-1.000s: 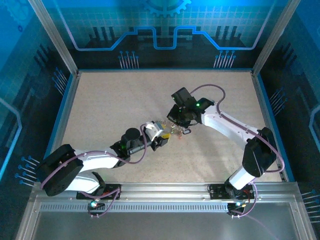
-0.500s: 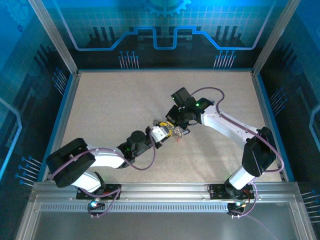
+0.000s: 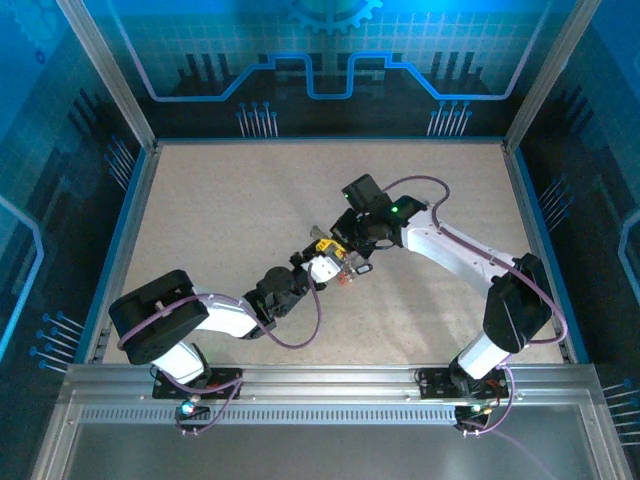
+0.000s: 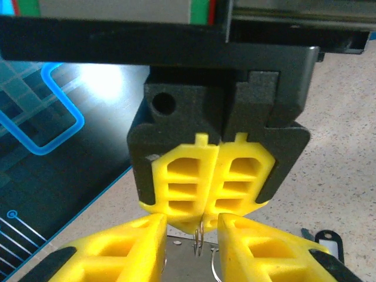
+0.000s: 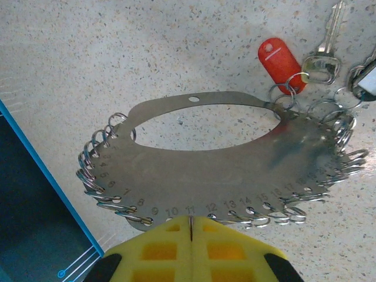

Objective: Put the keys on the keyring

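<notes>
The right tool (image 5: 191, 229) is clenched on the curved rim of a flat, silvery, fan-shaped metal plate (image 5: 235, 170) whose numbered holes each carry a small wire split ring, holding it above the beige speckled worktop (image 5: 117, 53). Facing it, the left tool (image 4: 192, 230) has its yellow fingers (image 4: 135, 247) parted, with one thin wire ring (image 4: 198, 241) in the gap and nothing visibly pinched. A silver key (image 5: 326, 32) with a red oval plastic tag (image 5: 279, 56) hangs from the rings at the plate's far corner. The step looks like singling out one ring. The left tool should therefore close squarely on that wire alone, clear of crowded neighbours and the right fingertips. Thin wire may slip or twist, so the right clamp should hold firm.
</notes>
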You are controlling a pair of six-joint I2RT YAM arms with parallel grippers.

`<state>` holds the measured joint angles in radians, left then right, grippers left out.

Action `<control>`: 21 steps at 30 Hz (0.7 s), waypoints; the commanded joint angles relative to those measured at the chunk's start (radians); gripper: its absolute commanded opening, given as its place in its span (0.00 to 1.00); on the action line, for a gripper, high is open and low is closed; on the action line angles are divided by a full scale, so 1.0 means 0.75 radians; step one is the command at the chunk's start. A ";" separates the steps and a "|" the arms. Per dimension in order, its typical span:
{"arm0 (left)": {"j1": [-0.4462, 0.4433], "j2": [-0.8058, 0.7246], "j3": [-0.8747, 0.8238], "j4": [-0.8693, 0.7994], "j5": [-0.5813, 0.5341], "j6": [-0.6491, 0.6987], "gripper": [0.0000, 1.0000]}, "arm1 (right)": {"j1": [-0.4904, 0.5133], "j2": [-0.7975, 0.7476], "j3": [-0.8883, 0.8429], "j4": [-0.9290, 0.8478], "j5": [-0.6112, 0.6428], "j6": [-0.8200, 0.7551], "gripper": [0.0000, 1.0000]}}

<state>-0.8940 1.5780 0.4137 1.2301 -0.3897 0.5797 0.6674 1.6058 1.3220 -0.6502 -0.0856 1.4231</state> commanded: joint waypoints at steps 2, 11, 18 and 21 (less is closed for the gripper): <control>0.008 0.008 -0.016 0.143 -0.070 0.011 0.31 | 0.027 -0.022 -0.004 -0.061 -0.045 0.029 0.00; 0.010 0.002 -0.083 0.187 -0.059 -0.008 0.30 | 0.027 -0.039 -0.002 -0.055 -0.026 0.030 0.00; 0.014 -0.014 -0.141 0.170 0.053 -0.011 0.35 | 0.028 -0.053 -0.012 -0.035 -0.024 0.038 0.00; 0.046 -0.008 -0.134 0.151 0.076 -0.064 0.36 | 0.030 -0.047 -0.009 -0.030 -0.040 0.039 0.00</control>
<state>-0.8814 1.5867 0.3202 1.3178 -0.3710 0.5728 0.6693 1.5993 1.3216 -0.6720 -0.0914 1.4364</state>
